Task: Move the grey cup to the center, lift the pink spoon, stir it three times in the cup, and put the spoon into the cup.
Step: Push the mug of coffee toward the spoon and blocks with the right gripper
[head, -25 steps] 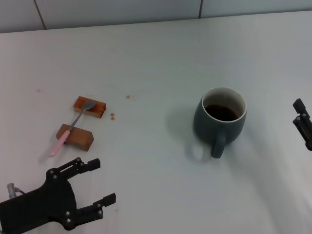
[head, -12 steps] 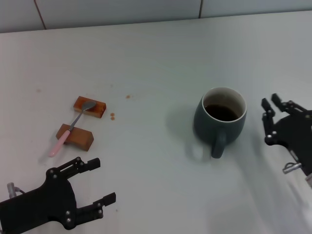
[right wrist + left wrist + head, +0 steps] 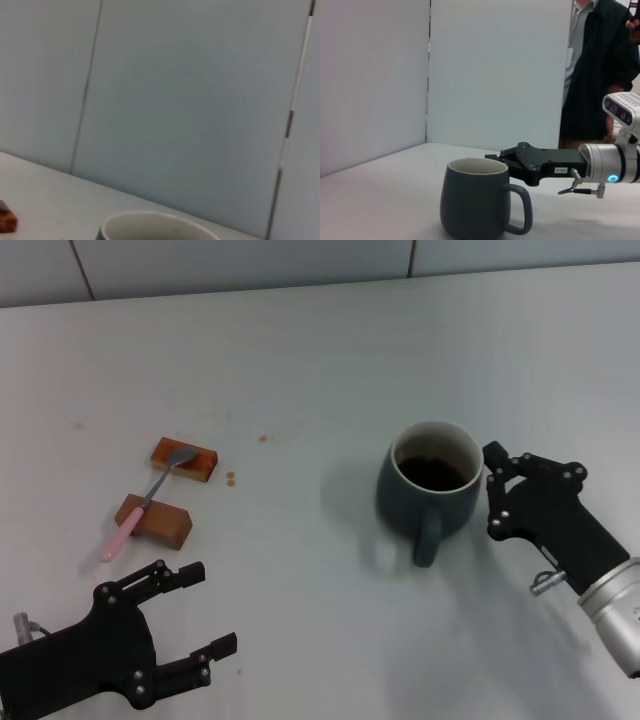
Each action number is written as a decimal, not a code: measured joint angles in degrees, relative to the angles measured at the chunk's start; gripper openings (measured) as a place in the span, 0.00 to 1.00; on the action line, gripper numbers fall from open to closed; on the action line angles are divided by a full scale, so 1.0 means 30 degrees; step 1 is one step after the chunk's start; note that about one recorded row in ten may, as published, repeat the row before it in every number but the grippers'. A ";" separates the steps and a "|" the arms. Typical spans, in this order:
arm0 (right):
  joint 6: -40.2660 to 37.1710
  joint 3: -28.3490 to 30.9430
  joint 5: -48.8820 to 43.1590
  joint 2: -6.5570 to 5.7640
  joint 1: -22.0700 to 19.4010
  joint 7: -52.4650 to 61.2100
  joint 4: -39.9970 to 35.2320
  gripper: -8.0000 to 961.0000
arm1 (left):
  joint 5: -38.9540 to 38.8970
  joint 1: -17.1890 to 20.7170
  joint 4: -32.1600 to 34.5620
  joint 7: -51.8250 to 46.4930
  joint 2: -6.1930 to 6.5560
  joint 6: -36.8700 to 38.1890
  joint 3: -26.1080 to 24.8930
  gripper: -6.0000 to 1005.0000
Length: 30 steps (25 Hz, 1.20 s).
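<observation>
The grey cup stands right of the table's middle, handle toward me, with dark liquid inside. It also shows in the left wrist view, and its rim shows in the right wrist view. My right gripper is nearly closed, its fingertips against the cup's right side; it shows behind the cup in the left wrist view. The pink spoon lies across two brown blocks at the left, bowl on the far block. My left gripper is open and empty at the front left, below the spoon.
Two brown blocks hold up the spoon; one shows at the edge of the right wrist view. Small brown spots mark the table near them. A person stands to the right of the table.
My right arm has come in from the right edge to the cup's right side. The cup has slid a little to the left. The left arm has not moved.
</observation>
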 joint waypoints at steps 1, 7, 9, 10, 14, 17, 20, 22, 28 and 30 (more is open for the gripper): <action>0.0050 0.0006 -0.0116 -0.0014 0.0126 -0.0002 0.0159 0.02 | 0.0001 0.0001 0.0001 -0.0007 0.0004 0.0003 -0.0001 0.80; 0.0575 0.0145 -0.0931 0.0006 0.1166 -0.0012 0.0956 0.01 | 0.0057 0.0002 0.0001 -0.0023 0.0005 -0.0013 -0.0002 0.80; 0.0934 0.0239 -0.1280 0.0006 0.1572 -0.0015 0.1239 0.01 | 0.0061 0.0002 0.0000 -0.0023 0.0004 -0.0020 -0.0001 0.80; 0.1138 0.0275 -0.1440 0.0012 0.1747 -0.0018 0.1329 0.01 | 0.0061 0.0002 0.0001 -0.0023 0.0004 -0.0022 -0.0001 0.80; 0.1933 0.0317 -0.1679 0.0052 0.2444 -0.0024 0.1669 0.01 | 0.0080 -0.0020 0.0001 -0.0024 0.0001 -0.0032 -0.0001 0.80; 0.2429 0.0316 -0.1836 0.0059 0.2873 -0.0026 0.1846 0.01 | 0.0088 -0.0022 0.0000 -0.0023 0.0002 -0.0046 0.0000 0.80; 0.2671 0.0314 -0.1879 0.0059 0.3164 0.0069 0.1890 0.01 | 0.0078 -0.0027 0.0000 -0.0023 0.0002 -0.0064 -0.0001 0.80; 0.2741 0.0312 -0.1891 0.0059 0.3240 0.0155 0.1901 0.01 | 0.0079 -0.0027 0.0000 -0.0023 0.0002 -0.0065 -0.0001 0.80; 0.2638 0.2377 -0.1682 -0.0057 0.2322 0.0289 0.1458 0.01 | 0.0052 -0.0028 0.0000 -0.0023 0.0002 -0.0067 -0.0002 0.80; 0.2398 0.3564 -0.1820 -0.0093 0.1658 0.1330 0.0660 0.01 | 0.0050 -0.0028 0.0000 -0.0040 0.0001 -0.0067 -0.0001 0.80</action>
